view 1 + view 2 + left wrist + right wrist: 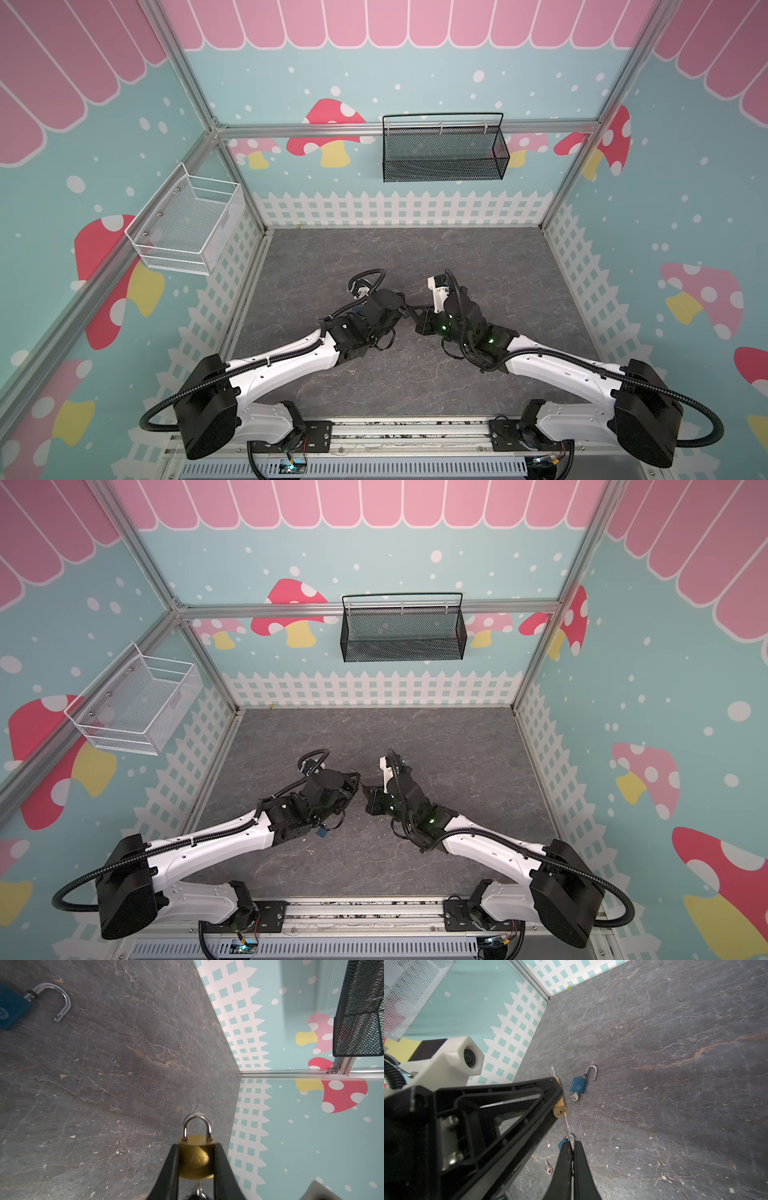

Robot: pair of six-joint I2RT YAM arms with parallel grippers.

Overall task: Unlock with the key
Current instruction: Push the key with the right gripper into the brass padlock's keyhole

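Left hand (196, 1147) is closed partway onto the brass padlock (195, 1159), one finger on each narrow side of the body, holding it clear of the counter (104, 1084). The shackle (197, 1124) is still seated at both ends, so the lock has not released. The key (568, 1126) runs from the underside of the lock body into the right hand (572, 1145), which is pinched fully closed on the key's bow; the blade looks entered in the keyhole, though how deep is hard to tell.

The likely trouble is in the turn. The right fingers grip a thin, flat piece of metal, so the bow may slip in the pinch instead of turning the cylinder. The smooth brass body may also rotate between the left fingers and take up the twist. If the two wrists drift out of line, the slender blade could bend or back out. A weak grip would drop the lock beside the blue padlock (578, 1084), which lies open near a loose key (548, 1167).
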